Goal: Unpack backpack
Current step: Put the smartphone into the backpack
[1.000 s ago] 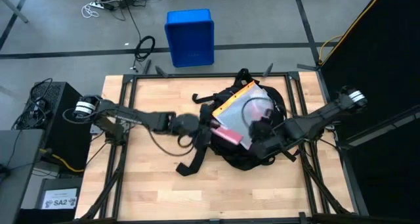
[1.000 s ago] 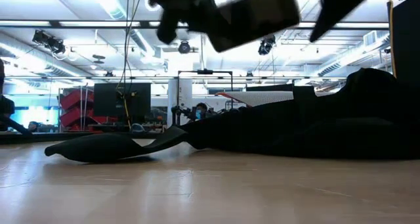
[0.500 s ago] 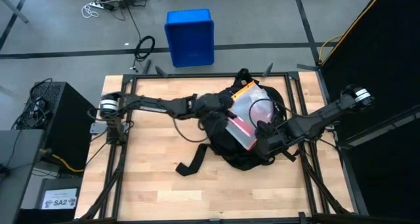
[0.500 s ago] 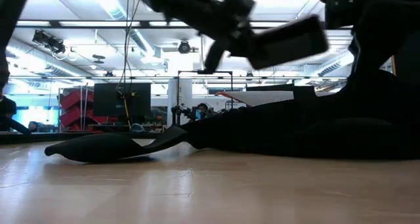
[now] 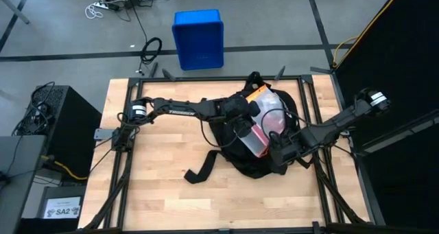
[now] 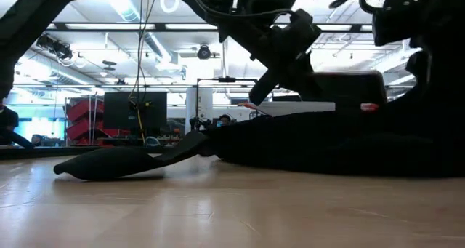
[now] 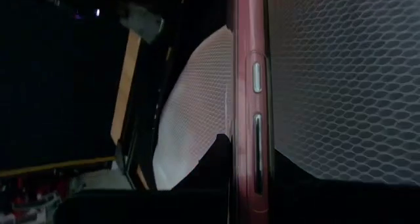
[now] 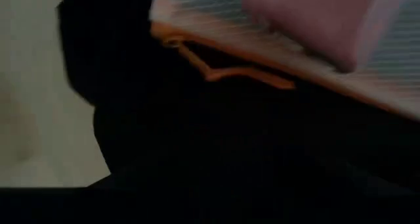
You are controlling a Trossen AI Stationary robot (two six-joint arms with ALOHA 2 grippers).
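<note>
The backpack (image 5: 264,141) lies on the right half of the wooden table (image 5: 158,186), a loose strap (image 5: 202,169) trailing toward the middle. A mesh pouch (image 5: 264,121) with an orange edge sits on top, with a pink case (image 7: 249,106) over it. The left gripper (image 5: 243,124) is clenched at the pouch; whether it grips anything I cannot tell. The right gripper (image 5: 278,151) is at the backpack's near side, its fingers hidden. A blue crate (image 5: 199,38) stands on the floor beyond the table.

The high camera looked straight down on the whole table (image 5: 158,186), the low camera looked level across its top into the room, both sharing the backpack (image 5: 264,162), which each wrist camera faced at very close range.
</note>
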